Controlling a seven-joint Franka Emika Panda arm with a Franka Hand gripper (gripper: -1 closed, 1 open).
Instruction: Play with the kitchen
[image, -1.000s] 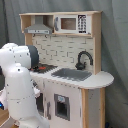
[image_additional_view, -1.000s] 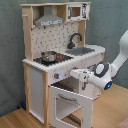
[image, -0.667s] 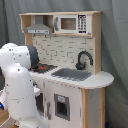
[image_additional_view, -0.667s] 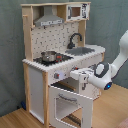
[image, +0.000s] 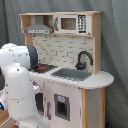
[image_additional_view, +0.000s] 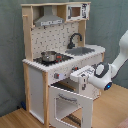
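The kitchen (image: 75, 60) is a tall toy of pale wood and white panels, seen in both exterior views. It has a grey sink (image: 72, 74), a black faucet (image: 83, 59), a stovetop (image_additional_view: 52, 59) carrying a small pot (image_additional_view: 48, 55), and a tile-patterned back (image_additional_view: 50, 37). In the second exterior view the windowed oven door (image_additional_view: 70, 102) stands open below the counter. My gripper (image_additional_view: 83, 79) is at the front panel just above that door, close to the knobs (image_additional_view: 56, 76). In the first exterior view the arm's own white body (image: 17, 85) hides the gripper.
A microwave (image: 70, 23) and range hood (image: 39, 28) sit on the top shelf. A grey curtain (image: 115, 55) hangs behind the kitchen. The floor (image_additional_view: 15, 117) is wood. The white arm (image_additional_view: 117, 60) reaches in from the second exterior view's right.
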